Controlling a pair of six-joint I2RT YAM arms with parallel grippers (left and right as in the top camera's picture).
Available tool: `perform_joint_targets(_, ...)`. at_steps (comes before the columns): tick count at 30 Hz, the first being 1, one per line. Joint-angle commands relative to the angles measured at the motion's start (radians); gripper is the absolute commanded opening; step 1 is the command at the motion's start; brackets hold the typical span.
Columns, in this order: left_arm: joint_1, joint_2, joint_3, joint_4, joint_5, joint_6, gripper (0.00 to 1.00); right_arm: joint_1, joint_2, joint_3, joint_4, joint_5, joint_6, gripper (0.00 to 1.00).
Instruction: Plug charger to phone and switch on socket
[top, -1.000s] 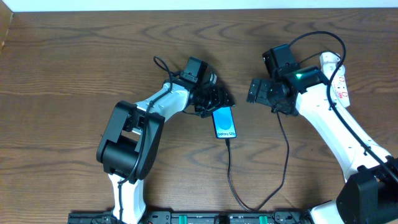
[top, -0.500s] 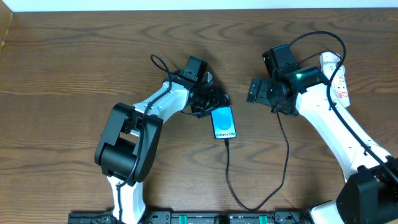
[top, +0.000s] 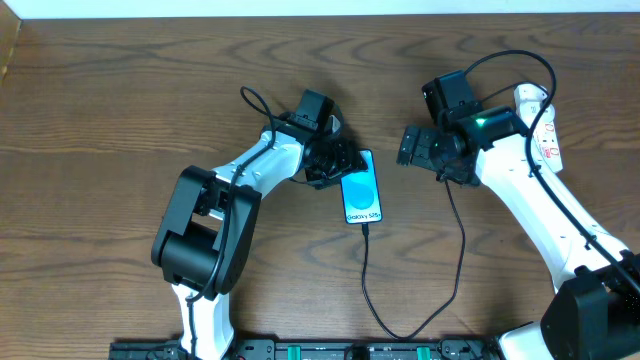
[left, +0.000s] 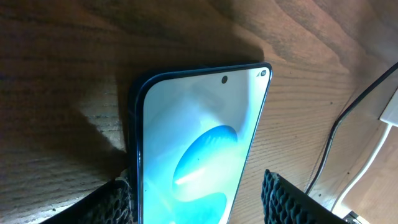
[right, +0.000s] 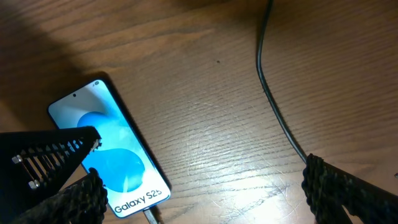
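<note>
Near the middle of the tabletop (top: 120, 90) I see the phone (top: 361, 188), screen up and lit blue. The left gripper (left: 194, 182) stands over its upper end with the jaws apart, one over the screen, one at its left edge. One finger touches the phone's edge; the other is over the screen. The charger (top: 367, 270) has its small tip in the bottom of the phone. The right gripper (right: 202, 186) hangs to the right of the phone, jaws wide open and empty. The socket (top: 548, 130) lies far right, partly hidden by the right arm.
</note>
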Motion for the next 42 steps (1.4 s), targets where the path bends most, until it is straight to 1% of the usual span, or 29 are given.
perform_joint_targets(1,0.004,0.07,-0.047,-0.033,-0.174,0.029,0.67,0.004,-0.019,0.005,-0.002,0.015,0.01,0.99)
perform_joint_targets(4,0.006,0.07,-0.047,-0.033,-0.216,0.035,0.68,0.004,-0.019,0.005,-0.008,0.015,0.01,0.99)
perform_joint_targets(7,0.008,0.069,-0.046,-0.032,-0.253,0.062,0.71,0.004,-0.019,0.005,-0.012,0.015,0.01,0.99)
perform_joint_targets(13,0.013,0.069,-0.045,-0.033,-0.326,0.123,0.73,0.004,-0.019,0.005,-0.017,0.015,0.01,0.99)
perform_joint_targets(21,0.013,0.069,-0.045,-0.034,-0.354,0.137,0.75,0.004,-0.019,0.005,-0.019,0.015,0.01,0.99)
perform_joint_targets(24,0.013,0.064,-0.033,-0.035,-0.36,0.189,0.81,0.004,-0.019,0.005,-0.024,0.014,0.01,0.99)
perform_joint_targets(25,0.013,0.054,-0.023,-0.049,-0.394,0.202,0.85,0.004,-0.019,0.005,-0.027,0.015,0.01,0.99)
perform_joint_targets(26,0.013,0.041,-0.012,-0.065,-0.43,0.214,0.87,0.004,-0.019,0.005,-0.028,0.015,0.01,0.99)
perform_joint_targets(29,0.013,-0.014,0.02,-0.115,-0.519,0.273,0.9,0.004,-0.019,0.005,-0.029,0.015,0.01,0.99)
perform_joint_targets(30,0.013,-0.051,0.034,-0.138,-0.556,0.307,0.91,0.004,-0.019,0.005,-0.028,0.015,0.01,0.99)
perform_joint_targets(33,0.013,-0.144,0.042,-0.166,-0.617,0.349,0.93,0.004,-0.019,0.005,-0.027,0.014,0.011,0.99)
perform_joint_targets(39,0.013,-0.362,0.042,-0.221,-0.759,0.354,0.94,0.004,-0.019,0.005,-0.031,0.008,0.011,0.99)
perform_joint_targets(42,0.013,-0.481,0.042,-0.261,-0.801,0.354,0.95,0.004,-0.019,0.005,-0.036,0.008,0.011,0.99)
